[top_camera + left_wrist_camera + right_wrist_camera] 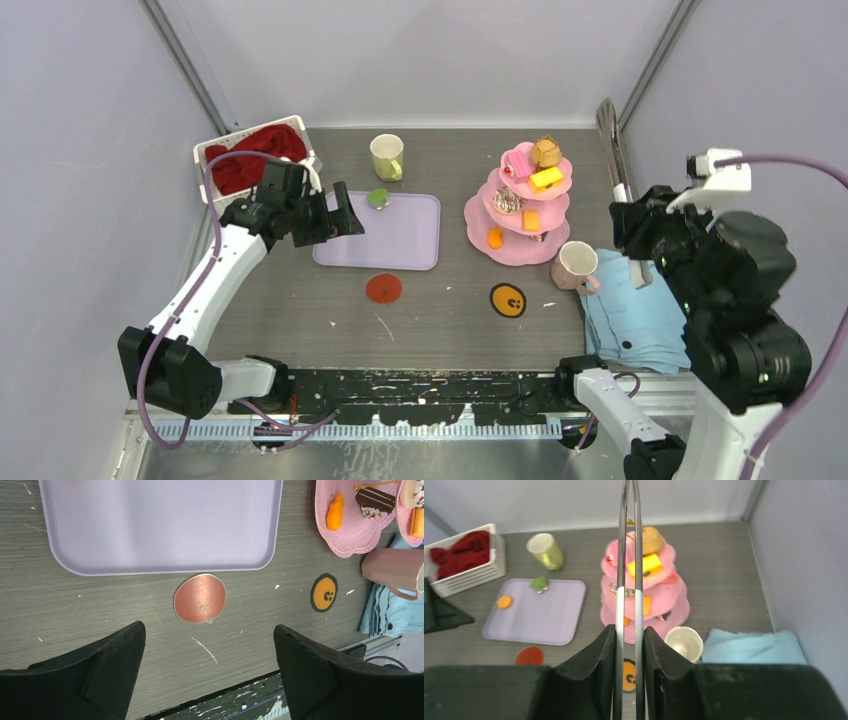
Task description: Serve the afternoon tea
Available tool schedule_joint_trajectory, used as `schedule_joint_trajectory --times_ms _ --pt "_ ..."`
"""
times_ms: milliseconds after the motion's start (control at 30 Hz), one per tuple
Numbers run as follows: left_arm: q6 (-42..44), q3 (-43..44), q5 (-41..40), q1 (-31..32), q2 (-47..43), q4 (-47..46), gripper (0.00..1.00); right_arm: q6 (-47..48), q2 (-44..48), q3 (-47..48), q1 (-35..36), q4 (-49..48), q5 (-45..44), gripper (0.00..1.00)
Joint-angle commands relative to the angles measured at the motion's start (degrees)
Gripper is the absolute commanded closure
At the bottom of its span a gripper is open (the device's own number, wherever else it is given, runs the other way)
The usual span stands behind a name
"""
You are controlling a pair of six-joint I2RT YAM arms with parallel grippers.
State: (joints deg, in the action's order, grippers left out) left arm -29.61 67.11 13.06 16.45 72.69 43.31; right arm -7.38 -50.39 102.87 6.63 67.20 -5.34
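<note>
Top external view gives us the dark wood-grain table (440,325) first, with the flat lavender plastic tray (405,245) left of centre and the pink three-tier scalloped stand (512,250) just to its right, toy pastries on every tier. The folded light-blue towel (630,320) lies at the right, and the white slatted basket of red cloth (250,150) sits in the far left corner. We judge the step in hand to be the tool stage. The right gripper (629,635) is clamped narrow on a pair of long metal tongs (613,150), held raised at the table's right side. The left gripper (208,627) hangs spread wide and empty near the tray's left edge. The pale yellow-green mug (387,157) stands beyond the tray, and the pink mug (575,266) rests against the towel beside the stand. Neither sits on the round red coaster (383,288) or the black-and-orange coaster (508,300). Next, we think, the tong tips must close squarely around one sweet, perhaps the small green toy sweet (378,198) or the small orange toy sweet (504,601) on the tray, without nudging the stand. We read no brand or lettering anywhere; the black-and-orange coaster bears only dark dots.
</note>
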Motion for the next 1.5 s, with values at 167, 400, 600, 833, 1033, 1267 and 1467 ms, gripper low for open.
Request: schedule_joint_trajectory --times_ms 167,400,600,833,1033,1267,1467 --pt "-0.22 1.1 -1.98 0.07 -2.04 -0.17 0.02 4.14 6.48 -10.38 -1.25 -19.7 39.07 0.94" --pt "-1.13 -0.23 -3.06 0.04 -3.52 0.56 0.02 3.52 7.57 -15.94 -7.15 -24.63 44.58 0.93" --pt "-1.89 -1.31 -4.7 -0.01 -5.12 1.17 0.02 1.78 8.64 -24.02 -7.24 -26.88 43.79 0.97" --pt "-4.39 -1.81 -12.85 -0.93 -8.02 3.66 0.01 -0.02 14.38 -38.2 -7.08 -32.41 48.49 0.97" --pt "-8.34 -2.38 -13.06 -5.66 -9.86 6.97 0.01 -3.09 16.53 -47.26 -6.45 -39.3 50.32 0.97" --pt "-10.25 -1.44 -10.95 -6.78 -10.25 7.18 0.02 -4.27 15.09 -50.12 -1.94 -42.83 47.16 0.96" --pt "-10.13 0.75 -10.96 -7.07 -9.84 7.93 0.01 -3.45 5.67 -49.71 30.7 -43.99 19.06 0.96"
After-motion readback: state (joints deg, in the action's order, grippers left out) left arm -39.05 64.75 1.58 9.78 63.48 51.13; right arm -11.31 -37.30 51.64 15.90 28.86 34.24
